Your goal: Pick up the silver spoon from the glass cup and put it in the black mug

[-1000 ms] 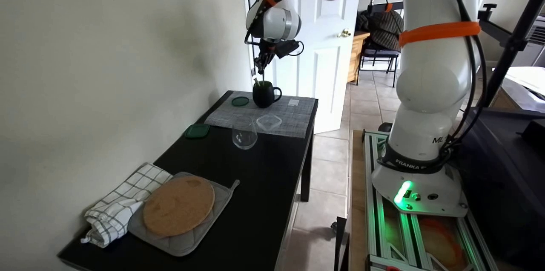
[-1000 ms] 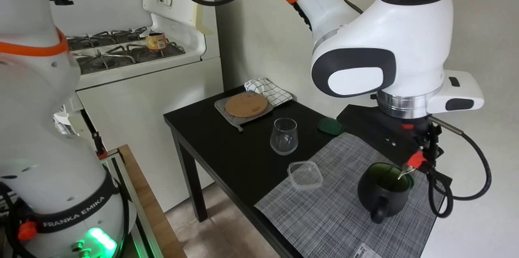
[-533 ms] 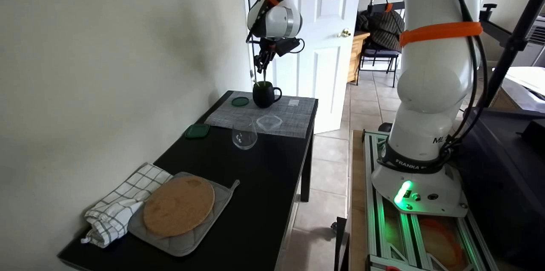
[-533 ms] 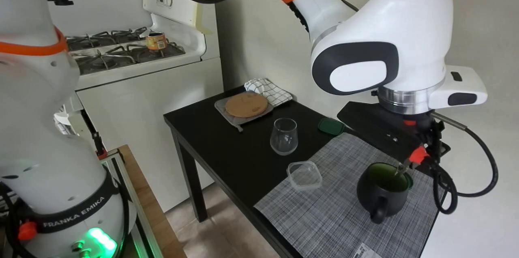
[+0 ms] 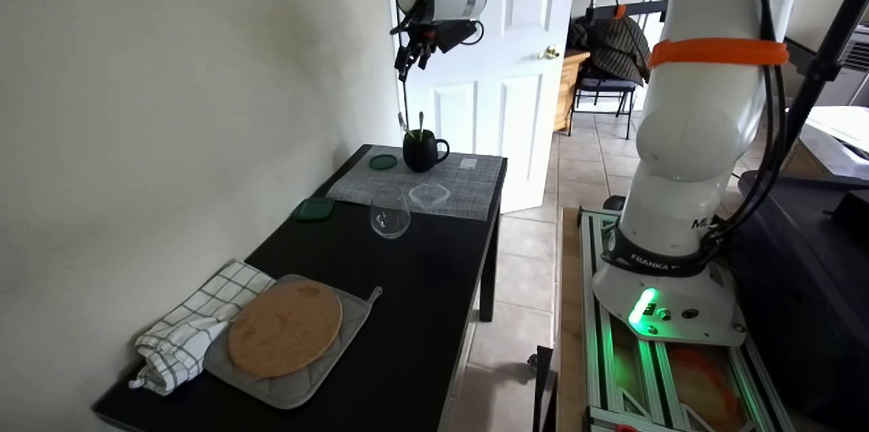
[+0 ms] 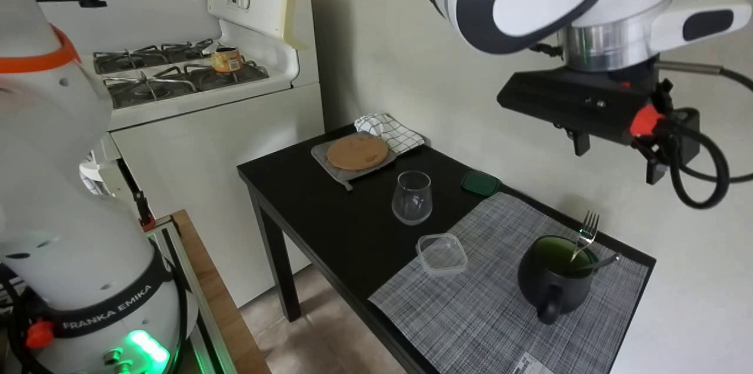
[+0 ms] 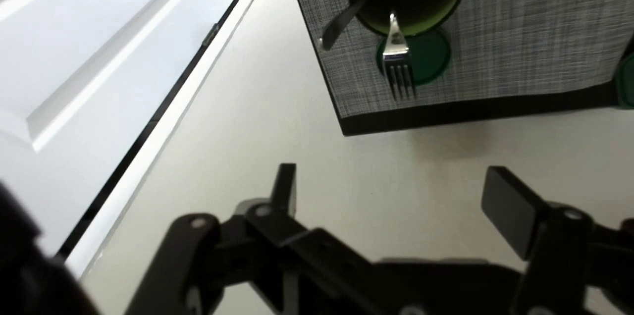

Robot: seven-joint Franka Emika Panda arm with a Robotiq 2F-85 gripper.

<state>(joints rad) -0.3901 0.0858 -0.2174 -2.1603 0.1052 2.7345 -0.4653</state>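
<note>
Spoon [image 7: 338, 27], likely, in black mug [image 6: 541, 280] beside fork [image 7: 396, 59], with one end out; not in glass cup [image 6: 412, 202]. Wide-apart fingers [image 7: 511, 212] with nothing held, high up. Seems done: back away gently, up first, bumping nothing.

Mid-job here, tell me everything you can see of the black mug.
The black mug is rounded, dark outside and green inside, ceramic by its look, with one side handle. It stands upright on the grey woven placemat. A fork, tines up, and what is likely the silver spoon, its bowl hidden, lean out of it. The open gripper is higher up, not touching it. The bottom inside is too dark to make out.
</note>
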